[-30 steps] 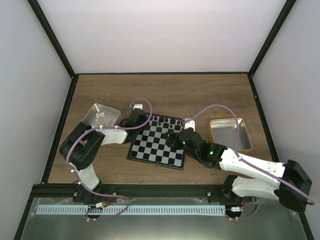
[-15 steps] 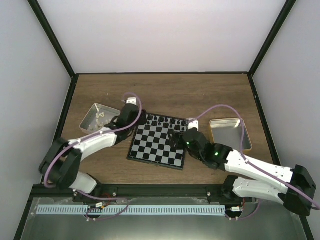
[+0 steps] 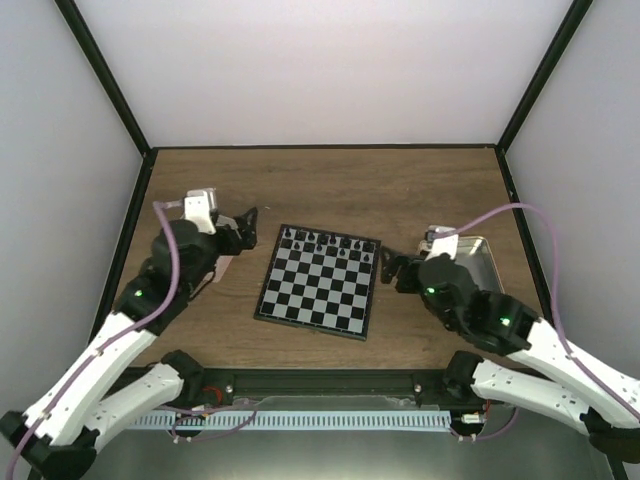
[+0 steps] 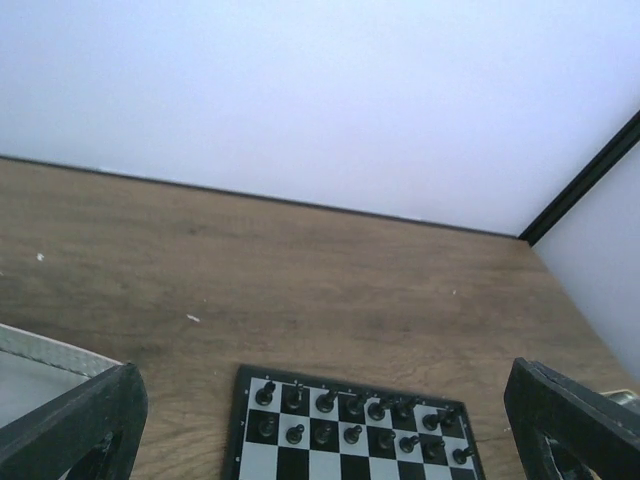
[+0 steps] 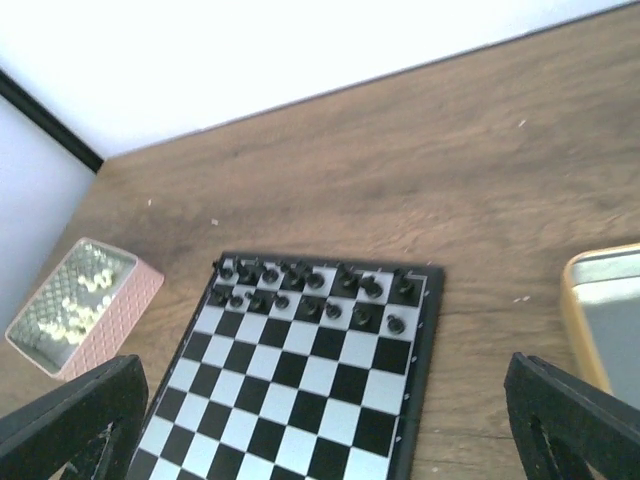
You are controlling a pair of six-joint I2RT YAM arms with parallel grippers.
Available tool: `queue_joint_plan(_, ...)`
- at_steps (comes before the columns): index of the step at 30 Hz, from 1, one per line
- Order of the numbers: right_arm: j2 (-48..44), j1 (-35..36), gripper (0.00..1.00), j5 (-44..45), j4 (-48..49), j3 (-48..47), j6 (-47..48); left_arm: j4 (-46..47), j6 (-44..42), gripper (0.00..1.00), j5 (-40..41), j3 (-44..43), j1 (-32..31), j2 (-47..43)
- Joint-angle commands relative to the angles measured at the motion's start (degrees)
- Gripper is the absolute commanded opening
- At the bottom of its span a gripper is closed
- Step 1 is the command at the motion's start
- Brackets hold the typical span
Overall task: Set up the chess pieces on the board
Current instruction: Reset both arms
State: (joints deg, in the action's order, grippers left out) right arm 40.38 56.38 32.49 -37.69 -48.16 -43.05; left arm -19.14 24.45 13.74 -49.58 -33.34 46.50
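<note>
Matte wood-grain brown table (image 3: 400,190), plain white walls (image 3: 320,70) — tiny black chess pieces (image 3: 330,243) line the flat chequered black-and-silver board (image 3: 315,295)'s far edge; left gripper (image 3: 240,238) and right gripper (image 3: 392,270) gape wide, empty.

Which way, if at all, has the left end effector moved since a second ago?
Yes: the left end effector has drawn back leftward, off the board's far-left corner, and stands open beside it.
</note>
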Motion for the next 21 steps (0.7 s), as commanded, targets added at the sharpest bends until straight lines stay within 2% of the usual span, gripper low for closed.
queue_joint_plan(1, -6.03, -0.42, 1.0, 7.63, -10.62, -5.11, 1.57, -11.95, -2.37, 1.0, 2.17, -4.33, 0.22, -6.33)
queue_joint_plan(12, -14.36, -0.39, 1.0, 13.13, -19.0, -14.72, 4.57, -17.5, -3.22, 1.0, 7.46, -10.63, 0.21, -23.54)
queue_joint_plan(21, -15.34, -0.4, 1.0, 15.2, -22.55, -23.72, 7.71, -22.63, -6.55, 1.0, 9.9, -20.01, 0.21, -26.17)
